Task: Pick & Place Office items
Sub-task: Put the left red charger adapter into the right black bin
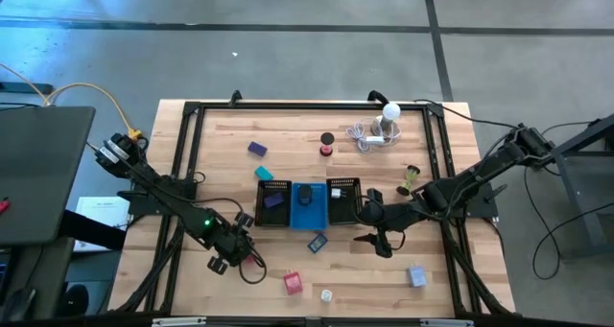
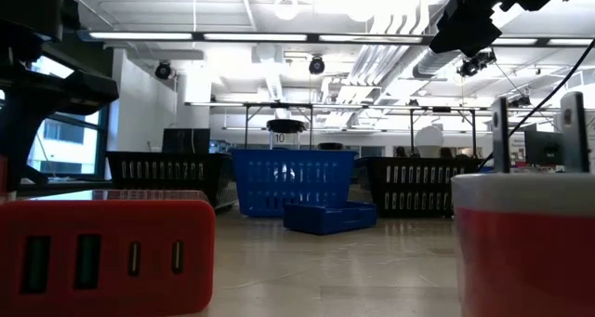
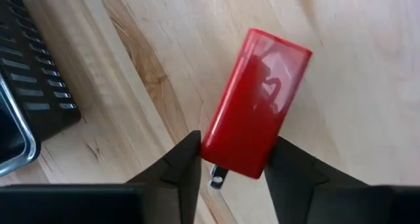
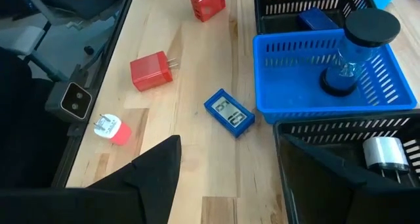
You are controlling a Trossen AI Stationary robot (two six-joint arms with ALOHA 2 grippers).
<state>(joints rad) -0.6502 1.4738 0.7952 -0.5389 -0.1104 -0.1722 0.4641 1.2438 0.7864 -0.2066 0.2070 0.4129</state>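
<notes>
While you look past the left gripper [image 3: 235,157], note that its two dark fingers [image 3: 180,161] stand against both flanks of a red charger block [image 3: 259,106], closed on the end that carries the metal prongs. That block is glossy, rectangular with rounded corners, and lies flat and slanted on the bench [image 1: 288,135], near the front edge on the left arm's side, just beside a black mesh tray [image 3: 33,86].

You can count two red chargers in all; the second red charger [image 4: 152,69] lies free further along the front edge, prongs out. Near it you have one small white and red plug [image 4: 111,129] and one flat blue clock [image 4: 228,112] with a pale display.

Your right gripper [image 4: 226,142] hangs above the bench in front of the trays, fingers spread wide with nothing between them.

Three trays sit side by side at mid-bench: two black mesh, one blue tray [image 4: 295,106] between them. The blue one holds one dark hourglass-shaped piece [image 4: 348,53]; the far black tray holds one blue block [image 4: 318,17]; the near black tray [image 4: 328,135] holds one white plug [image 4: 384,152].

Further back you see one purple block [image 1: 257,149], one red spool [image 1: 327,151], and a light blue block [image 1: 416,276] lying alone near the front right.
</notes>
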